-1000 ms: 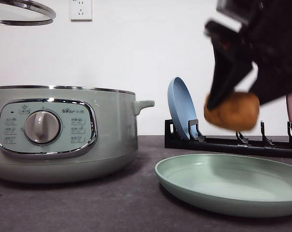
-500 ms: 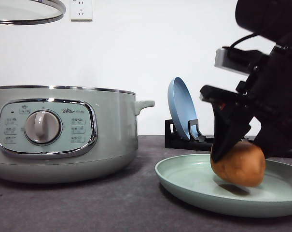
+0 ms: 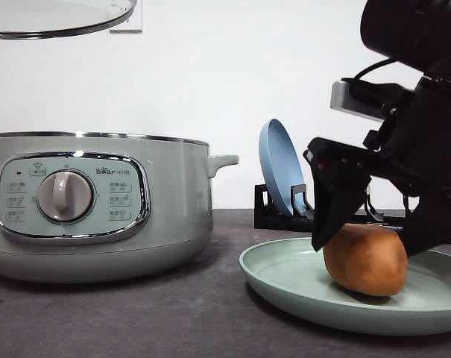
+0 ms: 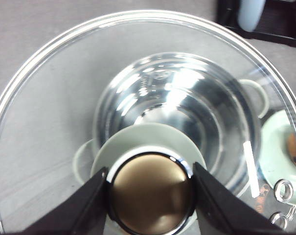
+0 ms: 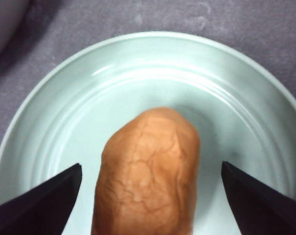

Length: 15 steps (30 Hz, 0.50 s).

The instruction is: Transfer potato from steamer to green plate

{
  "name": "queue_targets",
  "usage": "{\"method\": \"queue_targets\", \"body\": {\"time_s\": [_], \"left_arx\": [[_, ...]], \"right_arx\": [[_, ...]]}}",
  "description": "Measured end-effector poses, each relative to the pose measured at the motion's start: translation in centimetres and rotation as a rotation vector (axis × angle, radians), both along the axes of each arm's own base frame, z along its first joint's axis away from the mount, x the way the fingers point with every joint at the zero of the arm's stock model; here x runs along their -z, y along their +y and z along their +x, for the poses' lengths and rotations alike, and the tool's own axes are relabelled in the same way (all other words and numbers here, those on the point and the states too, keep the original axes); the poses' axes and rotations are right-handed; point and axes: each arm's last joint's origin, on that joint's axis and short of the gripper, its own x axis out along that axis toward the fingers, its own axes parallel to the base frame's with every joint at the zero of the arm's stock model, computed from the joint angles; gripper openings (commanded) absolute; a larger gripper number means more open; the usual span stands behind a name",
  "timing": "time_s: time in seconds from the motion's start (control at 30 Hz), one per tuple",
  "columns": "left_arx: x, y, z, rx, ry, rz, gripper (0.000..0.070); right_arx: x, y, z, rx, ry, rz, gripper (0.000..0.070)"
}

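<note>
The potato (image 3: 365, 260) now lies on the green plate (image 3: 285, 280), resting on the plate's floor toward its right half in the front view, with no gap visible beneath it. We see the right tool (image 3: 374, 231) straddling it: both fingers are spread wide, and in the right wrist view each dark fingertip (image 5: 45, 198) stands clear of the potato's sides with bare plate showing between, so nothing is pinched. We judge the release step to be in hand, or just complete; the transfer itself looks essentially done. The left tool (image 4: 150, 196) is pressed onto the knob (image 4: 150, 193) of the glass lid (image 4: 50, 98), holding the lid up above the steamer (image 3: 98, 205), whose open pot looks empty through the glass in the left wrist view. A blue plate (image 3: 279, 168) stands upright in a black rack (image 3: 285, 216) behind the green plate, on the dark tabletop (image 3: 173, 313). Next move, in our judgement: lift the right tool straight up, fingers kept spread, so that neither tip nudges the potato, which is rounded and could roll toward the rim. Replacing the lid would then fall to the left arm, though the task does not ask for it.
</note>
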Motion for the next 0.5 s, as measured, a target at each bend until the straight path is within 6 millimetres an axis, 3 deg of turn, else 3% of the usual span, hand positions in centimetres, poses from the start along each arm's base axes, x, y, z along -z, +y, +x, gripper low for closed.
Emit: {"method": "queue_targets", "body": {"time_s": [0.17, 0.33, 0.5], "left_arx": [[0.4, -1.4, 0.5, 0.055, 0.013, 0.003, 0.0009], [2.0, -3.2, 2.9, 0.095, 0.058, 0.017, 0.0009], [3.7, -4.7, 4.9, 0.122, 0.116, 0.036, 0.0009]], "right_arx": [[-3.3, -0.1, -0.1, -0.006, -0.099, 0.053, 0.0585], [-6.9, -0.6, -0.7, -0.012, -0.203, 0.071, 0.0585], [-9.4, -1.4, -1.7, -0.018, -0.279, 0.076, 0.0585]]}}
